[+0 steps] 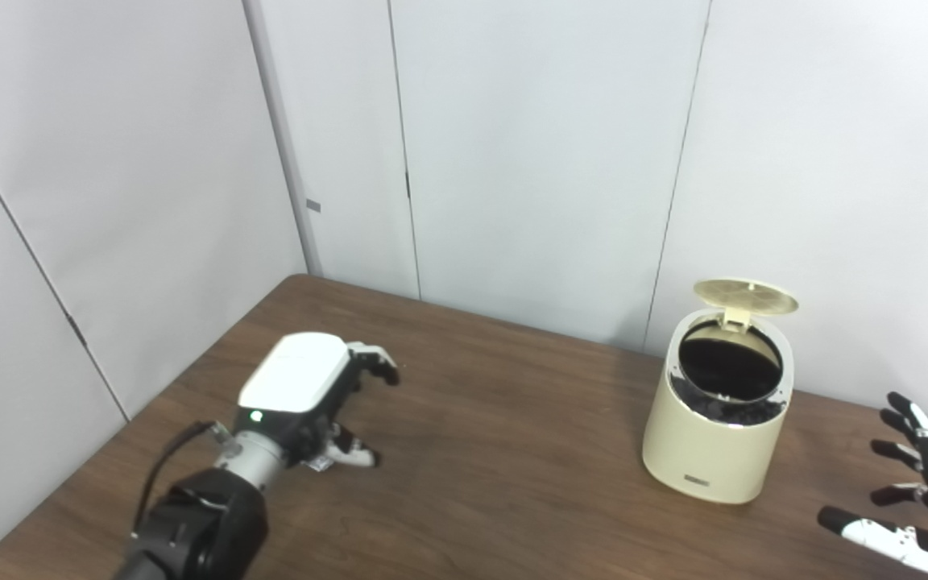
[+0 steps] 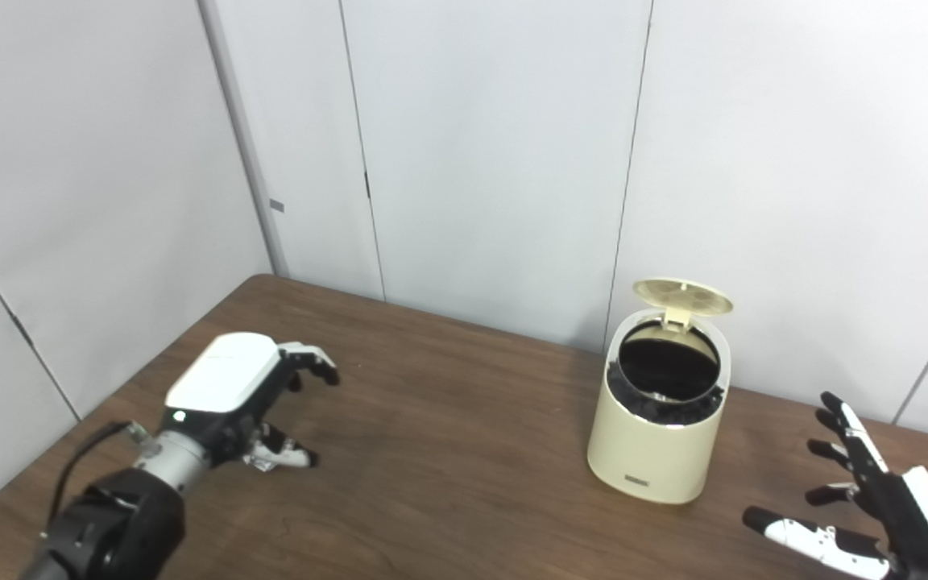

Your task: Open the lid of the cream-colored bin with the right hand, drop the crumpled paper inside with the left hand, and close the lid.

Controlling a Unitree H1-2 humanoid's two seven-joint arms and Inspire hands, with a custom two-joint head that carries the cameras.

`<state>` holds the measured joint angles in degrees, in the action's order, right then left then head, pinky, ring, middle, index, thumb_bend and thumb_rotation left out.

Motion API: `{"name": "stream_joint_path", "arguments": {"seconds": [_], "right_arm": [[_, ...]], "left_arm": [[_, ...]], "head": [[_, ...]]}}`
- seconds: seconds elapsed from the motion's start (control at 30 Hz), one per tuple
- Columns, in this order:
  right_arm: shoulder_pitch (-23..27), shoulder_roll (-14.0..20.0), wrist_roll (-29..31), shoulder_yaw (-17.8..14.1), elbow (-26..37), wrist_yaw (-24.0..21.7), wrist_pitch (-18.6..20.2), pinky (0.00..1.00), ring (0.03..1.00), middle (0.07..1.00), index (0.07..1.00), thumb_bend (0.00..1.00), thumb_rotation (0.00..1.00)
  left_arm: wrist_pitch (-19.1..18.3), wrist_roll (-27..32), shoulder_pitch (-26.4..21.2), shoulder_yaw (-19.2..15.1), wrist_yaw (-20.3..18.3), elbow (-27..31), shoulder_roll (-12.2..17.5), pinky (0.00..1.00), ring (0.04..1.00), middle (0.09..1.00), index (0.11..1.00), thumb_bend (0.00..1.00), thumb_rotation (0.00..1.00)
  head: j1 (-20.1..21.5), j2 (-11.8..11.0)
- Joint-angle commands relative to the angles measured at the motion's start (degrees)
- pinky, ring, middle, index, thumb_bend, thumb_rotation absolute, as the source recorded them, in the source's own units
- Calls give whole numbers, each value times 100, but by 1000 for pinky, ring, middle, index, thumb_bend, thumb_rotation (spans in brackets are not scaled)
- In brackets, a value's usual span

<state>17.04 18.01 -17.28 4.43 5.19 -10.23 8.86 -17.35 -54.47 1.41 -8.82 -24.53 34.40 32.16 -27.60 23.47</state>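
- The cream-colored bin (image 1: 718, 419) stands on the wooden table (image 1: 472, 451) near the wall, its lid (image 1: 746, 296) tipped up at the back and the dark liner exposed.
- The left robot hand (image 1: 315, 403) hovers low over the table well to the bin's left, fingers curled; whether it grips the crumpled paper cannot be told.
- The right robot hand (image 2: 859, 503), fingers spread and empty, waits just right of the bin.
- The right hand is the nearer; a drop would carry the left hand rightward across the table.

Bare table (image 1: 496, 451) lies open between the hands; only the bin (image 1: 718, 439), lid (image 1: 746, 296) raised, stands at two o'clock.
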Motion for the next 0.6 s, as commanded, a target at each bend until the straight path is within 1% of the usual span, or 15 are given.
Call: {"name": "stream_joint_path", "arguments": {"seconds": [0.0,0.07,0.13,0.23,0.3,0.43,0.57], "right_arm": [[169,66,26,-66,173,48,-96,611,870,958,987,841,399],[172,64,8,-67,196,51,-66,615,872,956,985,845,410],[178,73,-29,-59,217,54,-45,600,868,956,984,846,415],[188,89,-50,-64,204,63,-65,575,859,956,988,853,435],[192,94,-31,-77,188,64,-96,562,853,954,987,855,435],[200,108,-35,-76,192,61,-121,560,848,950,988,861,446],[213,123,-33,-81,207,47,-94,547,842,946,991,867,451]], "left_arm": [[-121,-371,-39,-91,-204,95,180,438,630,747,758,883,31],[-163,-559,-50,-119,-390,87,230,446,643,765,807,888,71],[-103,-816,-43,-163,-450,26,317,453,638,765,824,901,96],[6,-1042,-15,-221,-375,-110,373,452,623,749,814,932,110],[68,-1147,-5,-248,-358,-199,381,458,631,746,809,935,132],[92,-1313,-4,-284,-423,-343,350,456,634,741,805,936,139],[77,-1527,-9,-263,-529,-488,356,488,660,748,792,926,149]], "head": [[17,52],[12,50],[0,36],[-5,36],[-7,43],[4,49],[1,63]]}}
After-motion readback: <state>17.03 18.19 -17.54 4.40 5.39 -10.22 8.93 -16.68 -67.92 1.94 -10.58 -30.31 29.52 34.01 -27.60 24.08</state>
